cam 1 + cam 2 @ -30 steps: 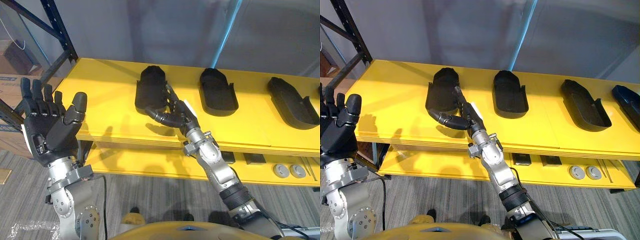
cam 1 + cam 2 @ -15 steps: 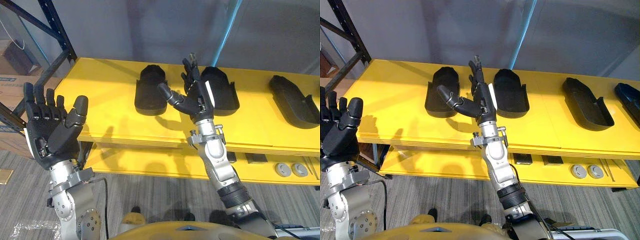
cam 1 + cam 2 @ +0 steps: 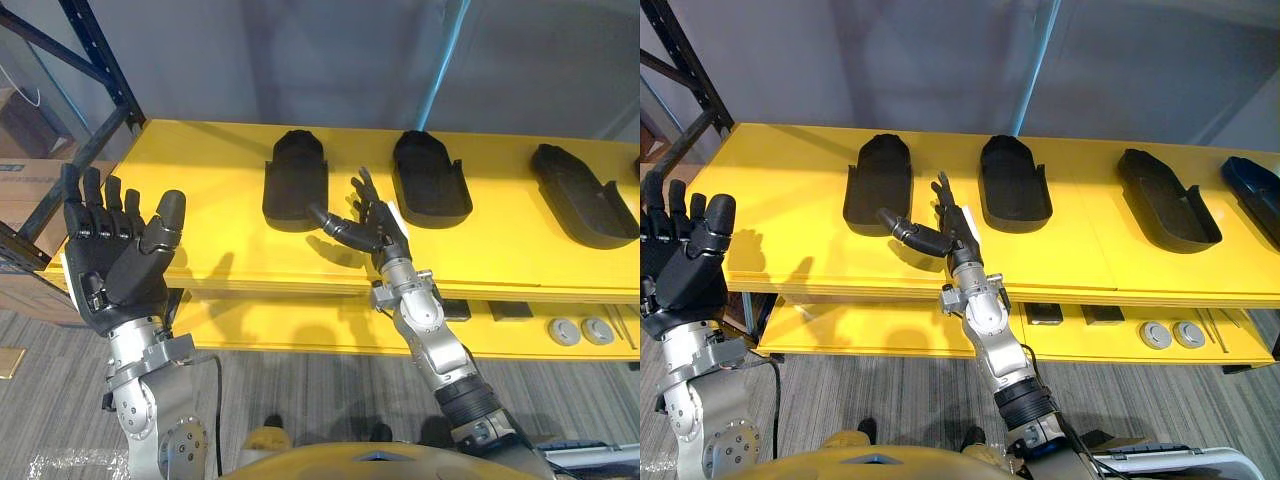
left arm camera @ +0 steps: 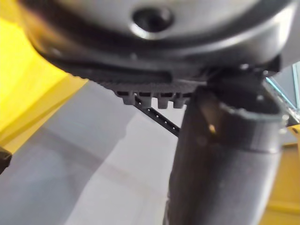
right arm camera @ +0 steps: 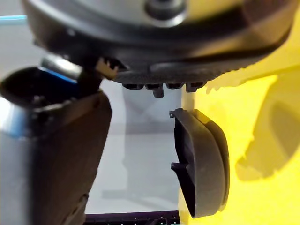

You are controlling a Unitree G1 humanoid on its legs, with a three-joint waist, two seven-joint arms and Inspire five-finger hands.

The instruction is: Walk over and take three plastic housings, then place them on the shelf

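Observation:
Three black plastic housings lie in a row on the yellow shelf point(image 3: 210, 160): a left housing point(image 3: 295, 180), a middle housing point(image 3: 430, 178) and a right housing point(image 3: 583, 195). My right hand point(image 3: 365, 225) hovers open over the shelf's front part, between the left and middle housings, with nothing in it. The right wrist view shows one housing point(image 5: 201, 168) just past the straight fingers, apart from them. My left hand point(image 3: 115, 255) is raised open off the shelf's left end, holding nothing.
A further dark housing point(image 3: 1255, 195) lies at the shelf's far right. On the lower yellow level are two grey discs point(image 3: 580, 332) and small black blocks point(image 3: 455, 310). A dark blue rack upright point(image 3: 100, 50) and cardboard boxes point(image 3: 30, 165) stand at the left.
My right hand left the left housing, swung up between the two housings, then came down and back toward the shelf's front edge, still open. The left hand shifted slightly.

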